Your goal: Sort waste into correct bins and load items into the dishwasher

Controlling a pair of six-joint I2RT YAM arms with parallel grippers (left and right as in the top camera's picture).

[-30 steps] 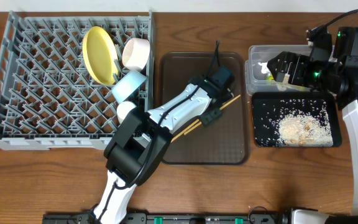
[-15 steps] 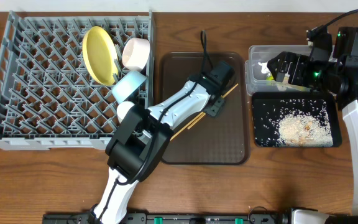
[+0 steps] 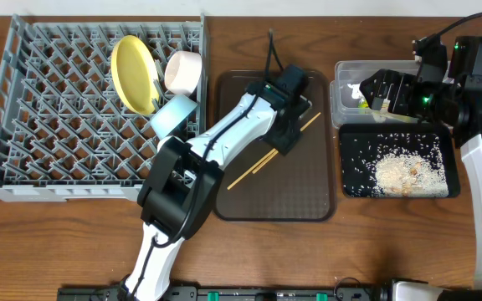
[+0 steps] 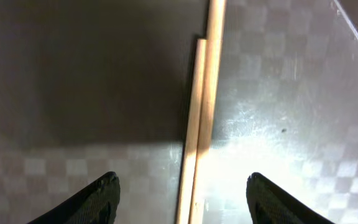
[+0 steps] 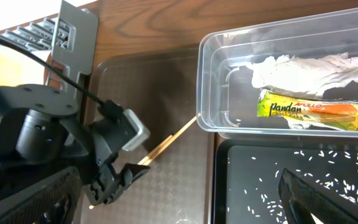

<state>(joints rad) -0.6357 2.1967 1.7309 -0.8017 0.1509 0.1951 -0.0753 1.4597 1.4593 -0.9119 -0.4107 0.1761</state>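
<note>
Step in hand: picking up the chopsticks (image 3: 253, 170), the last of the items not loaded.

- Brown tray (image 3: 283, 196) is the landmark. The chopsticks lie flat on it, side by side and touching, running diagonally from near its left edge toward its far right corner.
- Left gripper (image 3: 289, 132) hangs over the tray's far half, directly above the pair. In the left wrist view the jaws are spread, one fingertip (image 4: 98, 198) on each side of the sticks. They grip nothing, and contact with the tray can't be judged.
- Right gripper (image 3: 381, 88) sits just right of the tray over the clear tub (image 5: 204, 81), jaws released and empty.
- The tub holds the napkin (image 5: 309, 68) and the snack wrapper (image 5: 316, 111).
- Black tray (image 3: 350, 188), right of the brown tray and nearer than the tub, holds the rice grains (image 3: 400, 171).
- Dish rack (image 3: 57, 125), left of the tray, holds the yellow plate (image 3: 132, 75), white cup (image 3: 182, 73), blue bowl (image 3: 172, 115) and white bowl (image 3: 170, 149).

The waste looks sorted. The next move is probably to lower, close on both sticks together, lift, and carry them left to the rack. The sticks are thin and low, so one could slip out of the pinch.
</note>
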